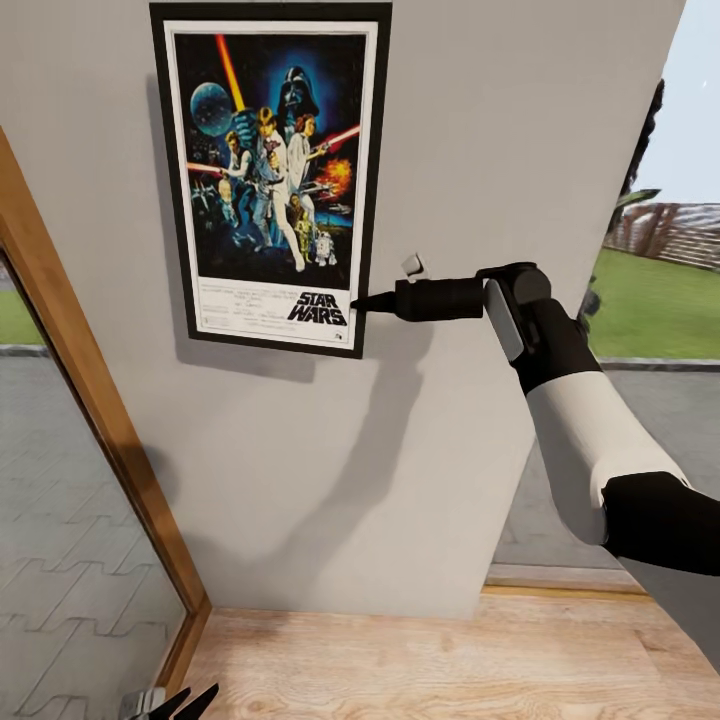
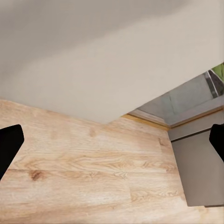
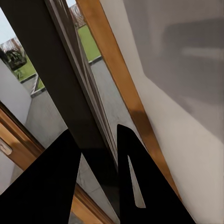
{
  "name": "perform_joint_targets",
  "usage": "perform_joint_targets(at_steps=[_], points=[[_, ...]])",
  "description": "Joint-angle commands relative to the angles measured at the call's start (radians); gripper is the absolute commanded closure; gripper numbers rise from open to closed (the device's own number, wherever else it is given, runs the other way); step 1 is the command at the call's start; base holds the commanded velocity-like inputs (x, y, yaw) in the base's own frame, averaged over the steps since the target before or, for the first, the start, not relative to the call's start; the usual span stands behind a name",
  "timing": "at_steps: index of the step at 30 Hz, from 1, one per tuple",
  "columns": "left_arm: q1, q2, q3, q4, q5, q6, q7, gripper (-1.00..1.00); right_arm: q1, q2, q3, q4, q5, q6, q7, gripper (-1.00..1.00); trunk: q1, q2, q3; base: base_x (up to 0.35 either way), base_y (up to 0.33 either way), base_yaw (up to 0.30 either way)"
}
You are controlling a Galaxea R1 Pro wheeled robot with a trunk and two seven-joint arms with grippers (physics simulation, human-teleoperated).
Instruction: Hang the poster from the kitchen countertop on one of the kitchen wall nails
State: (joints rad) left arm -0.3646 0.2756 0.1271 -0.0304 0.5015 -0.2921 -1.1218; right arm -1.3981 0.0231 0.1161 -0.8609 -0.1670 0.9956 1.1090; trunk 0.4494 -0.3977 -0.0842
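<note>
1. The poster (image 1: 270,175) is held a little off the pale grey wall (image 1: 480,150), upright or very nearly so, casting a thin shadow down its left side and under its lower edge. No nail is visible; if one carries it, the frame hides it.
2. Right gripper (image 1: 358,303): arm extended level, fingertips at the poster's lower right edge. In the right wrist view the two black fingers (image 3: 135,182) straddle a thin dark strip that I take to be the frame seen edge-on. Gap is narrow and they appear clamped on it.
3. Judgement: task is at its last step, seating and release. To do it well, confirm the top of the frame has caught the nail before opening; open slowly, then draw the fingers straight back along the wall so they do not drag the frame sideways.
4. Risk: if the frame is not on a nail, it falls on release.
5. Left gripper (image 1: 180,702): hangs low over the wooden floor (image 1: 450,660). Its fingertips (image 2: 9,144) sit at opposite margins of the left wrist view, so spread wide, nothing between them.
</note>
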Motion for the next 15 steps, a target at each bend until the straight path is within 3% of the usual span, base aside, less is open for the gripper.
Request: perform_joint_targets(at_steps=[1,15], points=[[-0.001,0.000,0.008,0.001,-0.008,-0.005,-0.003,-1.00,-0.001,0.000,0.000,0.000,-0.005,0.006,0.000,1.00,0.001,-0.002,-0.002,0.000,0.000,0.000],[-0.001,0.000,0.009,0.000,-0.008,-0.005,-0.003,-1.00,0.002,0.000,0.000,-0.001,-0.005,0.006,0.000,1.00,0.001,-0.002,-0.002,0.000,0.000,0.000]])
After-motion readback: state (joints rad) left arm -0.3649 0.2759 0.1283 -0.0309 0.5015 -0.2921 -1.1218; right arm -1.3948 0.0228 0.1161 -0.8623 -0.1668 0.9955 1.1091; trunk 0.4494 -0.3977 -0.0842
